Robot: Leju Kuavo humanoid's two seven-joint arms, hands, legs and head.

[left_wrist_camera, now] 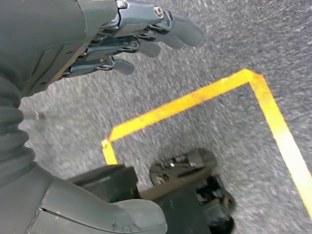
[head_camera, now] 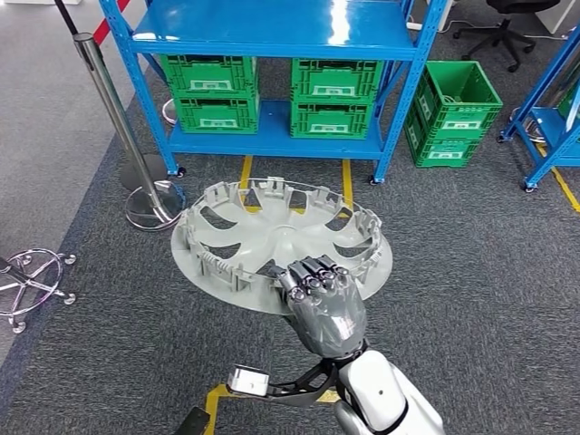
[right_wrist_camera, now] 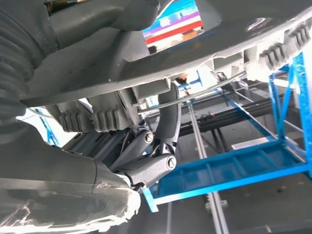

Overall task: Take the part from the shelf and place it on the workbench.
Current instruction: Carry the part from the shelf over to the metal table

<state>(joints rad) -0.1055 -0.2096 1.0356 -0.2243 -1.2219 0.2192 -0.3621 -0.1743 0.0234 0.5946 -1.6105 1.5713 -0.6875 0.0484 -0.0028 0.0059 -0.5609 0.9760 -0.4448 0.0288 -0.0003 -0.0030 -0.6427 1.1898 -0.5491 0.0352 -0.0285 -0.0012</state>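
Above the grey carpet, in front of the blue shelf (head_camera: 274, 36), the right hand (head_camera: 322, 304) grips the near rim of the grey wheel cover (head_camera: 274, 236) — held roughly level, ribbed side up. The left hand (left_wrist_camera: 121, 34) hangs over the floor's yellow tape (left_wrist_camera: 191, 102) — fingers apart, holding nothing.

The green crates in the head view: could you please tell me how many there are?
6. Two green crates sit at the left of the blue shelf, another two at its right, and two more stand on the floor beside it. Others may be hidden.
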